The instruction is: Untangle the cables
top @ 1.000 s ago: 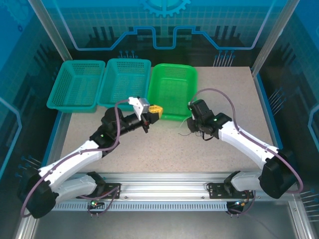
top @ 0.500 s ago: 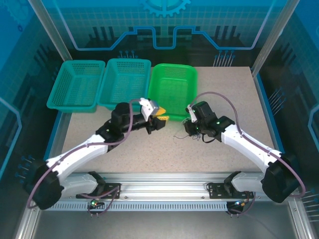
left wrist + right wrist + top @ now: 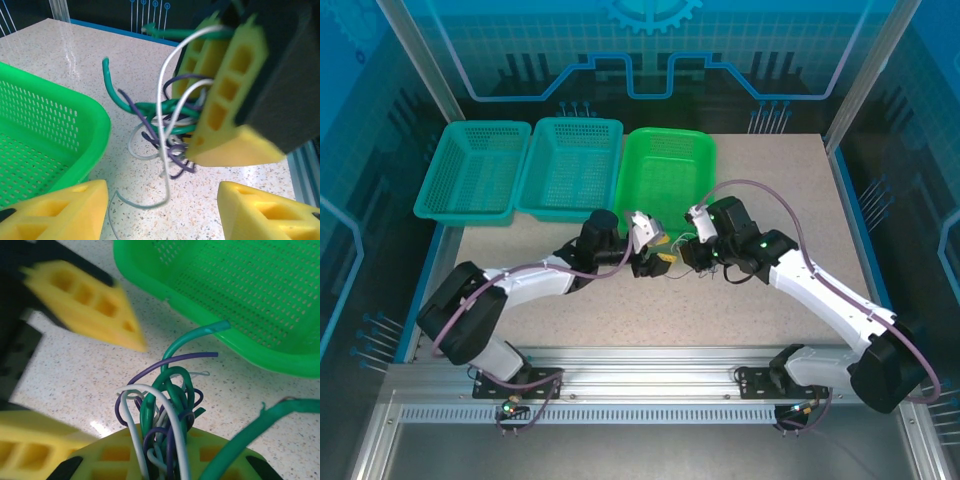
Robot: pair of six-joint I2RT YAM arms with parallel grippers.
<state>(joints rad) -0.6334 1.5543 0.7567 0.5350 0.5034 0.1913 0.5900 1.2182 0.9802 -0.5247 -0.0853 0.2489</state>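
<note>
Clearly, the right tool (image 3: 161,462) clamps the cables (image 3: 167,390); the left tool (image 3: 162,207) stands open beside them.

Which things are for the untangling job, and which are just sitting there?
For the job: the knot of green, white and purple wires, pinched in the right arm's jaws; the left arm's jaws, open beside it.
Just sitting there: the green basket; the left teal basket; the middle teal basket.
</note>
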